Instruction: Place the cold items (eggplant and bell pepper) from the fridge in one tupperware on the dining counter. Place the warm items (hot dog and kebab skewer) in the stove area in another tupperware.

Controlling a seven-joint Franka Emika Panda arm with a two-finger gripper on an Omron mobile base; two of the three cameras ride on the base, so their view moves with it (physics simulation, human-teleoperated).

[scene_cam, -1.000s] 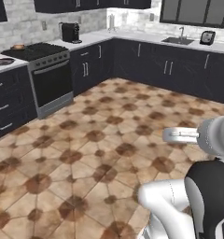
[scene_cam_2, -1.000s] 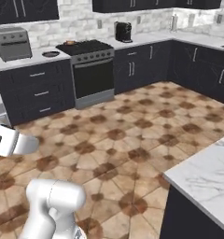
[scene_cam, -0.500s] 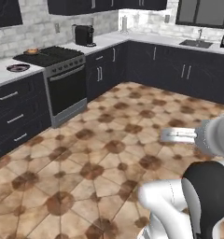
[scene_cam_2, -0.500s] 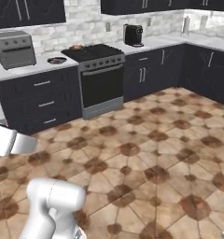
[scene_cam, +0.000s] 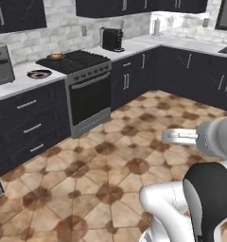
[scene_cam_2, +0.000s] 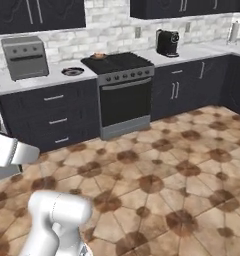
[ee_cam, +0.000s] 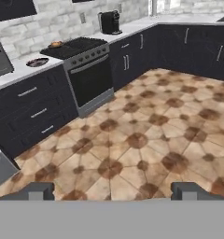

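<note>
My gripper [ee_cam: 113, 192] is open, both fingertips [ee_cam: 39, 191] far apart with nothing between them, hovering over the tiled floor. In the left base view the hand [scene_cam: 178, 138] juts left at mid height. The stove [scene_cam: 82, 85] stands ahead against the back wall, also seen as the stove [scene_cam_2: 121, 90] and the stove [ee_cam: 81, 65]. A small orange-brown item [scene_cam: 56, 56] lies on its back left burner, too small to name. A dark round plate [scene_cam: 39, 73] sits on the counter left of the stove. The eggplant, bell pepper, tupperware and dining counter are out of view.
A black coffee machine [scene_cam: 111, 38] stands on the counter right of the stove. A grey toaster oven [scene_cam_2: 25, 56] sits at the left. Dark cabinets [scene_cam: 30, 127] line the walls. Open tiled floor [scene_cam: 110, 165] lies between me and the stove.
The whole picture has shifted as the base moves: the stove now sits nearer and more central, and the right-hand counter has slid out. The gripper stays open.
</note>
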